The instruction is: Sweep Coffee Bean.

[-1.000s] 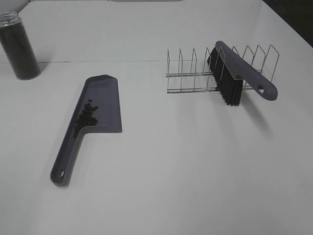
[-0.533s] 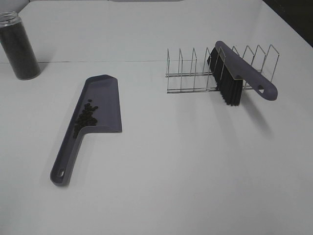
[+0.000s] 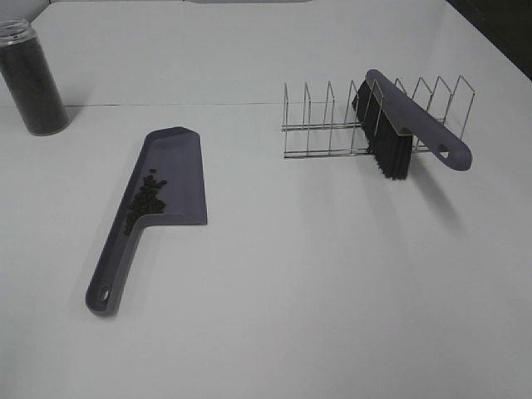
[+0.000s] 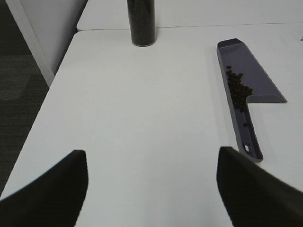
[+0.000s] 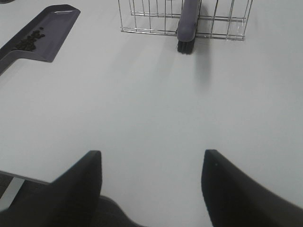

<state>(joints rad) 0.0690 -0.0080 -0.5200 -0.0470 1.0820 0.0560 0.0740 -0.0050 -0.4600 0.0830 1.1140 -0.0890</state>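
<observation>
The coffee bean [image 3: 145, 199] cluster lies inside a purple dustpan [image 3: 179, 166] on the left of the white table, piled where the pan meets its handle. The left wrist view shows the beans [image 4: 239, 92] in the dustpan [image 4: 258, 85] well ahead of my left gripper [image 4: 151, 153], which is open and empty over bare table. My right gripper [image 5: 151, 153] is also open with nothing between its fingers, far from the beans [image 5: 28, 41] and dustpan [image 5: 52, 28]. Neither gripper shows in the exterior high view.
A purple brush [image 3: 411, 116] with black bristles rests in a wire rack [image 3: 307, 129] at the back right, also visible as brush [image 5: 187, 23] in the right wrist view. A tall clear jar [image 3: 33, 79] of dark beans stands at the back left. The table's left edge [image 4: 52, 90] drops to dark floor.
</observation>
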